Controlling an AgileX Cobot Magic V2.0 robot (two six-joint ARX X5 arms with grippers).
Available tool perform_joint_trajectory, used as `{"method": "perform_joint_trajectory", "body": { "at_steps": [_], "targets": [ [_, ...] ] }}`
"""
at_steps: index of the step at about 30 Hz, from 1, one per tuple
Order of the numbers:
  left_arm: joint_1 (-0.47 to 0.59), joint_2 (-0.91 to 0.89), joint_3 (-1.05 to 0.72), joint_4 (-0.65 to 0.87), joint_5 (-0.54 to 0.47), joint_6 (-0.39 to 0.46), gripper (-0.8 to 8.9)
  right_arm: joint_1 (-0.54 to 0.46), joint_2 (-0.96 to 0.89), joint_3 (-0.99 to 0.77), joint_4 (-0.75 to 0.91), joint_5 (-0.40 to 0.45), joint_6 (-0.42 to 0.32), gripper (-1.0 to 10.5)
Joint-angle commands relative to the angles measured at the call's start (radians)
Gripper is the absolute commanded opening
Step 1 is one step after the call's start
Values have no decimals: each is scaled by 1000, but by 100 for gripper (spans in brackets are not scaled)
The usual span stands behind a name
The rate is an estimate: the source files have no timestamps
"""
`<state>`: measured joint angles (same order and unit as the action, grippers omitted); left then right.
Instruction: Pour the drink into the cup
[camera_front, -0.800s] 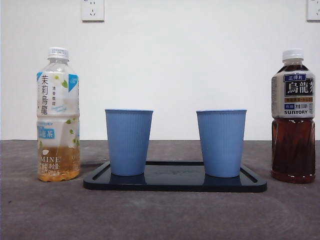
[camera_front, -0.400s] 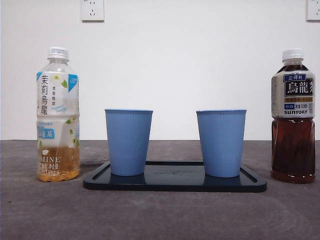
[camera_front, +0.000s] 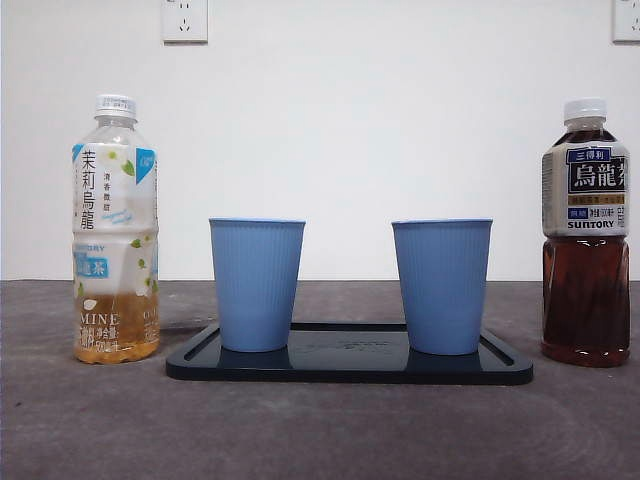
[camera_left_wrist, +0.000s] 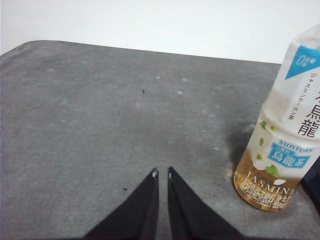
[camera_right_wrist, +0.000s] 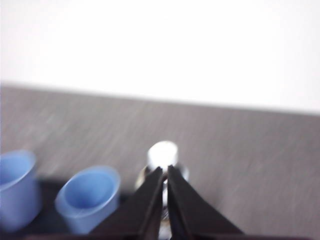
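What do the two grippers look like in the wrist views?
Both look alike: the left gripper and the right gripper each show two plain black jaws, wedge-shaped and tapering to narrow tips. The left tips carry small pale spots. No cables, markings or other arm parts show; the right wrist view is blurred, and the front view shows no arm.

A matt, slightly rough dark grey table surface (camera_front: 90, 420), lightly speckled with pale marks. On it lies a glossy black plastic tray (camera_front: 350, 366), smooth enough to reflect. Two light blue ribbed plastic cups (camera_front: 257, 284) (camera_front: 441, 286) have a soft matt finish. A clear plastic jasmine tea bottle (camera_front: 116, 228) and a clear plastic dark oolong tea bottle (camera_front: 586, 232) both shine, each with a smooth printed film label and a ridged white plastic cap (camera_front: 116, 104).
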<state>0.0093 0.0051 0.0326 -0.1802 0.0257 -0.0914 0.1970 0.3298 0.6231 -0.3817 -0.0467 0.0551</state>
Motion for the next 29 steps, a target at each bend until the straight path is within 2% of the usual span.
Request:
{"method": "perform_joint_trajectory", "body": {
  "at_steps": [1,7,11,16,19,29],
  "targets": [
    [3,-2,-21,-7,-2,4,28,-59,-93,-222,235,35,-23,12],
    [3,-2,-21,-6,-2,4,28,-154,-215,-479,269,48,-21,12],
    [3,-2,-21,-6,-2,4,28,-174,-252,-557,270,48,-6,12],
    [3,-2,-21,-6,-2,4,28,-174,-291,-610,270,74,-7,12],
    [3,-2,-21,-6,-2,4,28,-174,-320,-612,204,76,-7,12],
    [3,-2,-21,-6,-2,4,28,-174,-326,-612,220,73,-18,12]
  ]
}}
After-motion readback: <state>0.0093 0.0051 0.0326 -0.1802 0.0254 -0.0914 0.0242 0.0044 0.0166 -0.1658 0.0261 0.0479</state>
